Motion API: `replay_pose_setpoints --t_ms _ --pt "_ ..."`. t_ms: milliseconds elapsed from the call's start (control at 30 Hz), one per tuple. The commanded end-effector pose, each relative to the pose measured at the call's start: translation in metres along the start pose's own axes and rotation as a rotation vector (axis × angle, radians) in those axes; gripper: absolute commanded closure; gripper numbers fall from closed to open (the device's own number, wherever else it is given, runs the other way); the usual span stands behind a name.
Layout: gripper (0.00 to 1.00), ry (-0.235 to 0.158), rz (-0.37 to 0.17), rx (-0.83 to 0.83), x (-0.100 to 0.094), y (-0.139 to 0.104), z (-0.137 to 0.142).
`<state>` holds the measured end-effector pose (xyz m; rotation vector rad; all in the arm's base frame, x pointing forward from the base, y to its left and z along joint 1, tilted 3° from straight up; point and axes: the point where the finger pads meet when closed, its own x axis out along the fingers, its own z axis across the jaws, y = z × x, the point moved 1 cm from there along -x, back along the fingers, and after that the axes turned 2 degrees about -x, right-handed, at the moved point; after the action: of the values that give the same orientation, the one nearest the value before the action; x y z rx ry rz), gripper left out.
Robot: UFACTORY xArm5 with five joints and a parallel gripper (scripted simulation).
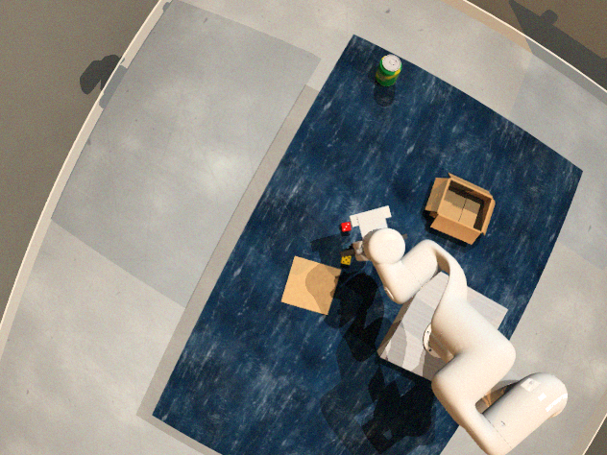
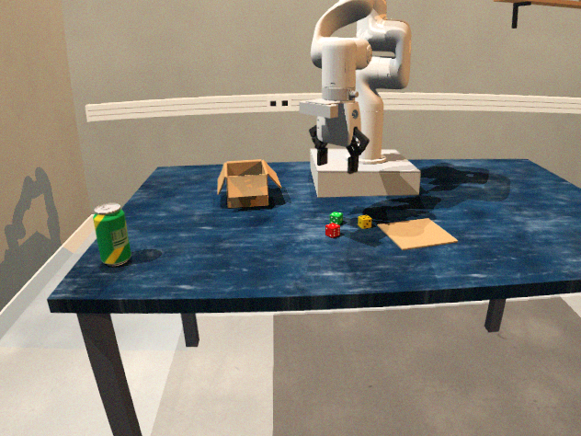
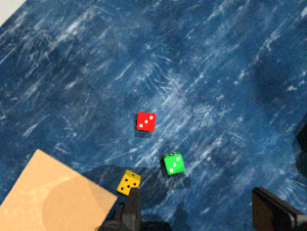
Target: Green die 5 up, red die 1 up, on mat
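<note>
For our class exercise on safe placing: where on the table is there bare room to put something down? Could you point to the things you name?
Free: between the can [image 1: 388, 73] [image 2: 111, 236] and the open box [image 1: 460, 210] [image 2: 247, 189]. Crowded: around the three dice, beside the mat [image 1: 308, 289] [image 2: 417, 234] [image 3: 34, 196].

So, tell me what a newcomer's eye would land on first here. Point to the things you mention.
Probably the white robot arm [image 1: 471, 327] [image 2: 338, 65], reaching over the dark blue table [image 1: 235, 352] [image 2: 197, 277]. Next, likely the green and yellow can [image 1: 387, 76] [image 2: 111, 236], standing alone near a table corner, and the open cardboard box [image 1: 458, 229] [image 2: 247, 189] beside the arm's white base block [image 1: 482, 303] [image 2: 366, 184].
</note>
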<state>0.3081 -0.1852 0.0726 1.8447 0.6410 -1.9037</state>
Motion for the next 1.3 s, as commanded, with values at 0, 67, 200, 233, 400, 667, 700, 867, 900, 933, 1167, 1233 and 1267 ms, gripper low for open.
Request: replay_pose_setpoints --t_ms 0,67,200,233,400,667,700,867,900,933,1167,1233,1267 --pt "0.0 0.002 0.003 0.141 0.001 0.001 -0.001" --pt "0.0 0.002 0.003 0.195 0.002 0.001 -0.001" --pt "0.0 0.002 0.003 0.314 0.004 0.002 -0.001" --pt "0.0 0.002 0.003 0.372 0.005 0.002 -0.001" --pt "0.0 0.002 0.003 0.515 0.007 0.002 -0.001" --pt "0.0 0.003 0.003 0.738 0.01 0.002 -0.001" --pt "0.0 0.003 0.003 0.793 0.011 0.002 -0.001" --pt "0.0 0.003 0.003 0.937 0.014 0.002 -0.001" --pt "0.0 0.003 0.003 0.97 0.014 0.003 -0.001" --pt "0.0 0.003 0.003 0.978 0.014 0.003 -0.001" --pt "0.0 0.003 0.002 1.144 0.017 0.003 -0.001" --pt "0.0 0.004 0.002 1.271 0.019 0.003 -0.001" --pt "0.0 0.004 0.002 1.29 0.019 0.003 -0.001"
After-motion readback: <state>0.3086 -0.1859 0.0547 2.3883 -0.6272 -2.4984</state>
